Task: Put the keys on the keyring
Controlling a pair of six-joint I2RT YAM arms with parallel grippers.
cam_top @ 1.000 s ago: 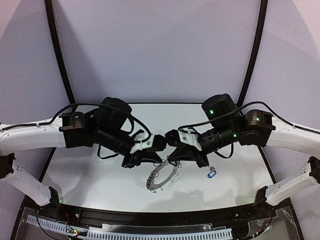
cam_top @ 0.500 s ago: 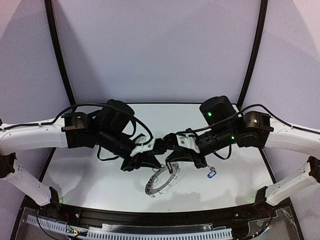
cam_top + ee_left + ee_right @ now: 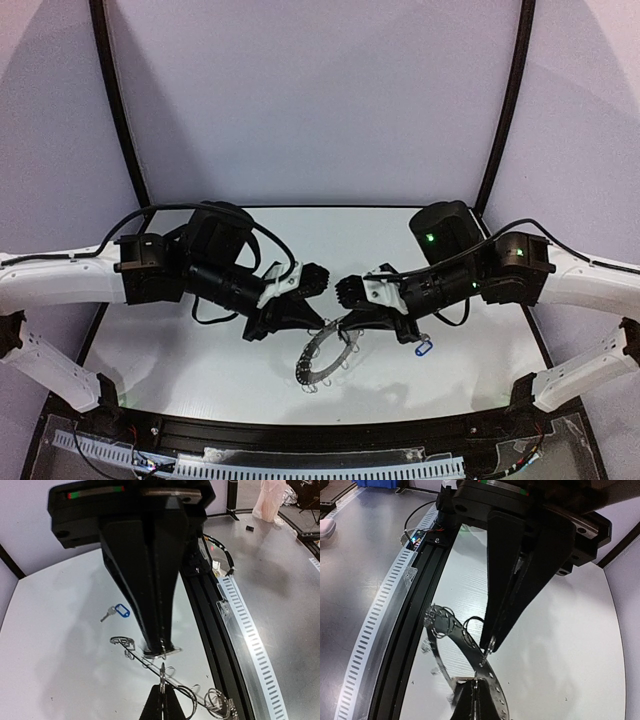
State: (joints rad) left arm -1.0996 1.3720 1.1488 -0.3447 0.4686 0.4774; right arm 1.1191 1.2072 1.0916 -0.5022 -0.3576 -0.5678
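The keyring (image 3: 305, 362) hangs tilted just above the white table, seen edge-on in the left wrist view (image 3: 192, 689) and as a dark band in the right wrist view (image 3: 466, 644). Both grippers meet tip to tip over its far rim. My right gripper (image 3: 345, 321) (image 3: 488, 645) (image 3: 163, 689) is shut on one silver wire loop of the ring. My left gripper (image 3: 318, 323) (image 3: 160, 650) (image 3: 476, 684) is shut on a flat silver piece at the ring's edge; key or loop, I cannot tell. The key with the blue tag (image 3: 424, 349) (image 3: 121, 611) lies on the table to the right. The black-headed key is hidden.
A black rail (image 3: 210, 625) and a slotted white cable duct (image 3: 250, 645) run along the table's near edge (image 3: 300, 425). Two curved black posts (image 3: 505, 110) and purple walls close in the back and sides.
Both wrists have shifted slightly and drawn a little apart. Their tips stay together, shut at the ring's far rim. The ring has barely moved and the blue-tag key lies where it was.
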